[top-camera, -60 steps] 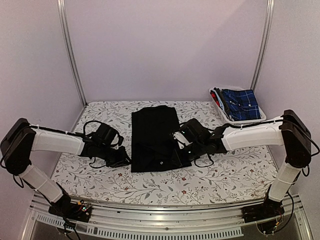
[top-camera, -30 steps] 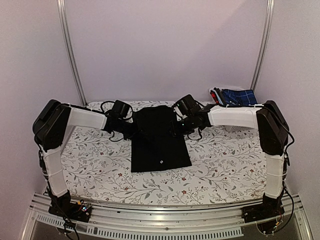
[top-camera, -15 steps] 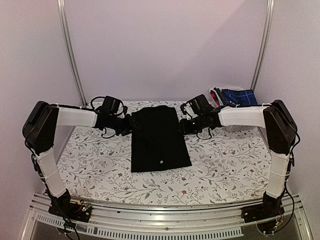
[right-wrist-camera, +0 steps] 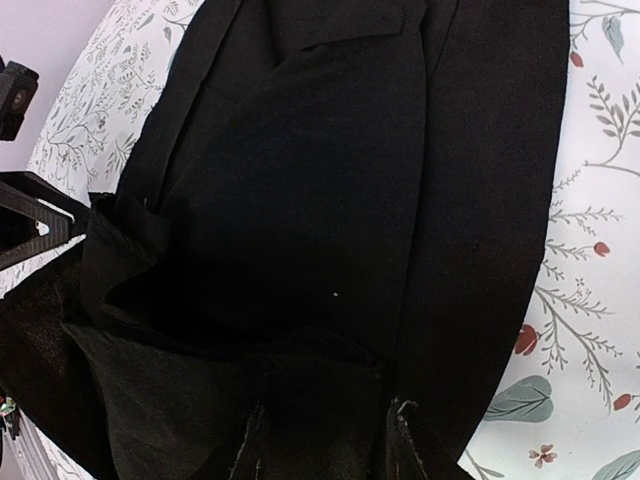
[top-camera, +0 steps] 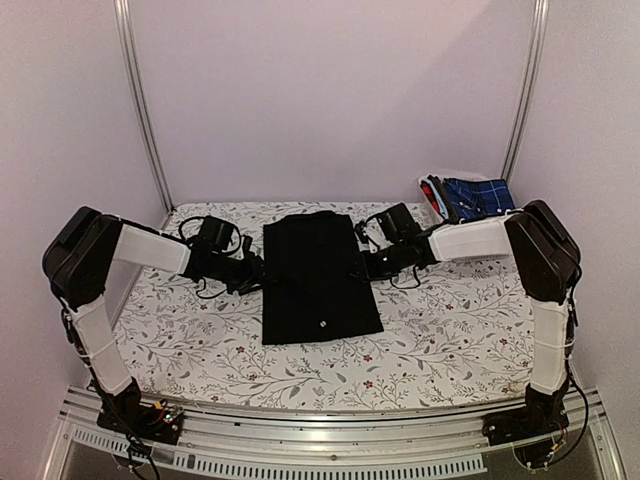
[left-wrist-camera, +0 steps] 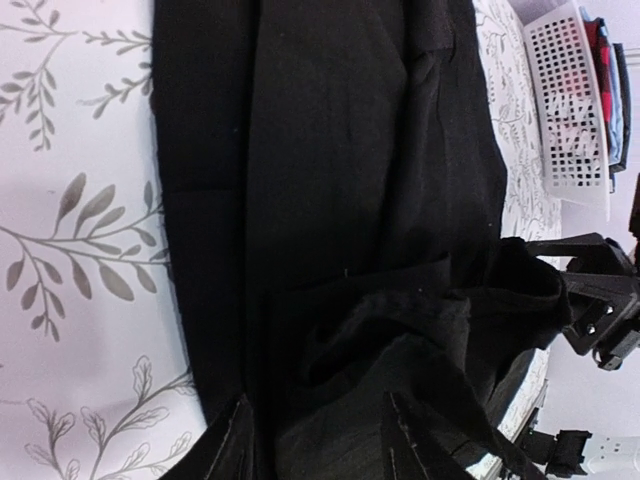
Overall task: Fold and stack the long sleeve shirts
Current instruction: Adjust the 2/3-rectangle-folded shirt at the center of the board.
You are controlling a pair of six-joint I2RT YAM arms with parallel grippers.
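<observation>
The black shirt (top-camera: 318,280) lies flat on the bench (top-camera: 450,335) as a long narrow panel, directly between the two tools. It lies inward of each, to the right of the left tool (top-camera: 252,272) and to the left of the right tool (top-camera: 366,264). Its long axis runs from the arm bases toward the far wall, so it crosses the line joining the tools at a right angle. Both tools meet the shirt at about mid-length, one on each long edge, and neither arm is nearer than the other. Each tool has its fingers partly apart at the black cloth, not closed on it. In the left wrist view a bunched fold fills the gap beside one finger (left-wrist-camera: 235,445), and the right wrist view shows the same beside its finger (right-wrist-camera: 405,435). The cloth rises in a small peak toward the opposite tool (though neither edge is pinched). The arms mirror each other, with elbows high and out to the sides and forearms sloping inward and low over the bench. The next move probably turns on that crosswise midline: raising both edges evenly there would let the two ends hang or fold together. The white basket (left-wrist-camera: 565,110) sits beyond the right tool, well apart.
</observation>
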